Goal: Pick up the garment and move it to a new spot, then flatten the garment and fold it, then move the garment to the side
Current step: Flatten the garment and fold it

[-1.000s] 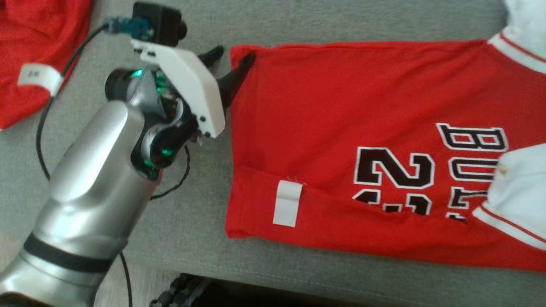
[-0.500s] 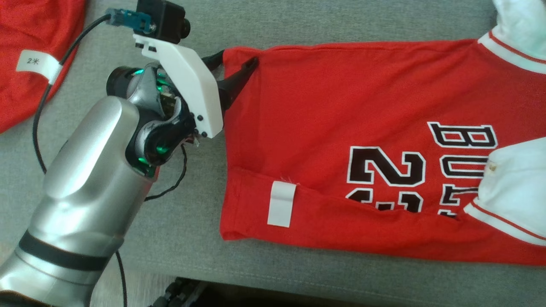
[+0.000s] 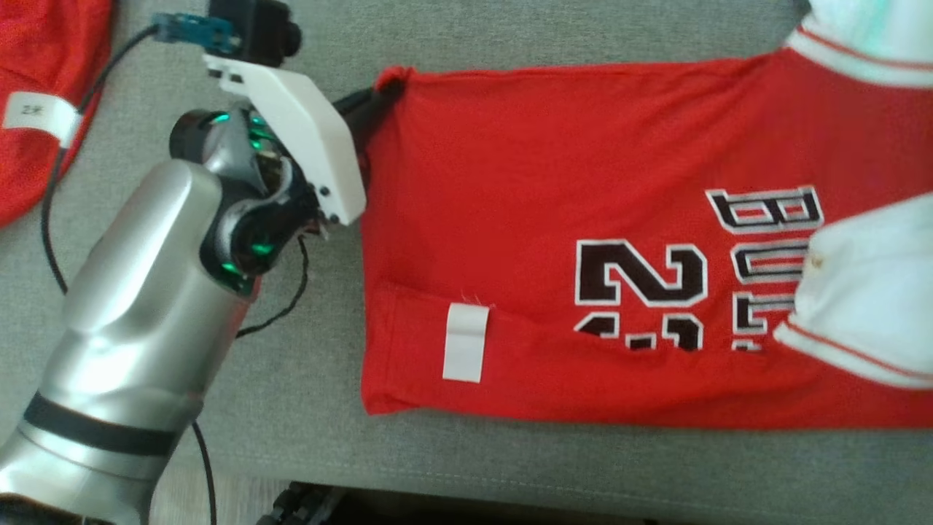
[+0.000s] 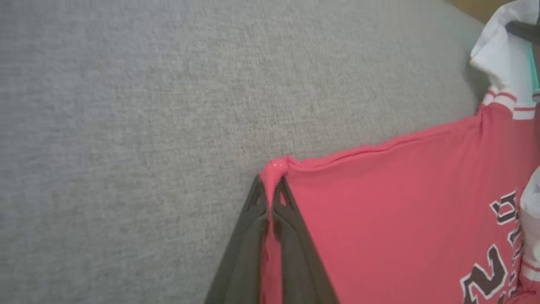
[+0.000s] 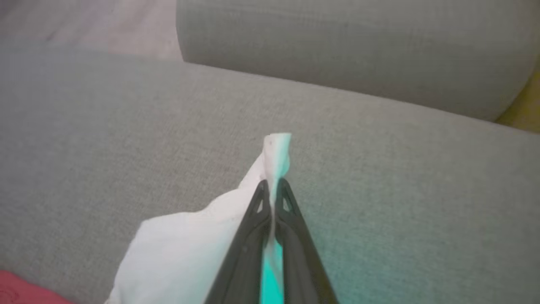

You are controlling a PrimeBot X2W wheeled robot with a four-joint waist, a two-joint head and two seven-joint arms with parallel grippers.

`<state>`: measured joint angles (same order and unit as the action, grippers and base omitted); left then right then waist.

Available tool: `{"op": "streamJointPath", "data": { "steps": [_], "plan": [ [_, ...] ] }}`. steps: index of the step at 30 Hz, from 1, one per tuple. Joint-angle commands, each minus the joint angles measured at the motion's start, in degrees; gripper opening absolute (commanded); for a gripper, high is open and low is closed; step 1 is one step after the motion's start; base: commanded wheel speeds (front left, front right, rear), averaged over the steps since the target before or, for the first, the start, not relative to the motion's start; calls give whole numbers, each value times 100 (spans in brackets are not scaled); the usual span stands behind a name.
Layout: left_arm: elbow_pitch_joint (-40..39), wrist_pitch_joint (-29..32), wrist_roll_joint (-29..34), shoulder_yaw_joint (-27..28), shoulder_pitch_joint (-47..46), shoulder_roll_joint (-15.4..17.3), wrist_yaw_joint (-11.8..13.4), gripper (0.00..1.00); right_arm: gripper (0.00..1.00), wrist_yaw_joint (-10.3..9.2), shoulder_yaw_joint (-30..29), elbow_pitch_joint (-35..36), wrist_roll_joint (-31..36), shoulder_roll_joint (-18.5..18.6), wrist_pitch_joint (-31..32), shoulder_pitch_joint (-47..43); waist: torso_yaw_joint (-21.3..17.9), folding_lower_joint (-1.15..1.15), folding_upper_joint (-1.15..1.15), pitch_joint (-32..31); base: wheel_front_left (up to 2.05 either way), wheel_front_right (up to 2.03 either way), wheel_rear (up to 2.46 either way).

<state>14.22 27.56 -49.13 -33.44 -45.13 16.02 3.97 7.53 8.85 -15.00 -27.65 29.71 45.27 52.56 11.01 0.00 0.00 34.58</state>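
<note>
Where the grey sofa cushion (image 3: 306,379) spreads out below the head camera, two red garments can be counted. One is the garment (image 3: 547,182) of the task, a red jersey with black-and-white letters and a number, lying flat across the middle and right. The other is a second red garment (image 3: 36,58), partly in view at the upper left and well apart from the first. Only the first carries a white tag, though two tags are in view. The jersey's tag (image 3: 465,343) sits near its lower left, where a strip of the near edge is folded up over the print, and the other tag (image 3: 40,117) is on the black cable, over the second garment's edge. The jersey has two white sleeves with red-striped trim: a far sleeve (image 3: 860,36) at the upper right and a near sleeve (image 3: 867,292) lying over the lettering. Of the two grippers, both are pressed together on cloth. The left gripper (image 3: 375,98), at the end of the silver arm, pinches the jersey's far left corner. In the left wrist view its dark fingers (image 4: 247,253) meet with a ridge of red fabric between them, and the corner bunches just past the tips. From there the jersey stretches away along the cushion to that gripper's right. The right gripper (image 5: 273,185) pinches a fold of white sleeve cloth (image 5: 181,249), and a small tuft stands up beyond its tips. The rest of the cloth drapes toward the lower left of that view, where a sliver of red shows. One black cable (image 3: 45,219) loops from the left wrist camera (image 3: 251,29) down past the arm.
</note>
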Motion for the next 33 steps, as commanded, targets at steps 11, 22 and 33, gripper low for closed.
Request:
{"op": "streamJointPath", "data": {
  "steps": [11,22,33],
  "plan": [
    [-632,-486,-278,795,102,395,122,0,0,-4,76,268,-239,355,-523,60,-237,0,0,-251,0,0,0],
    [-2514,-988,-623,1262,2221,781,566,0,0,-4,-427,2160,-850,916,-386,-2361,-629,0,0,-862,0,0,0],
    [-2879,-1196,-494,1039,3905,944,973,100,100,-4,-925,3138,-748,347,451,-4766,-968,0,0,-1323,0,0,0]
  ]
}}
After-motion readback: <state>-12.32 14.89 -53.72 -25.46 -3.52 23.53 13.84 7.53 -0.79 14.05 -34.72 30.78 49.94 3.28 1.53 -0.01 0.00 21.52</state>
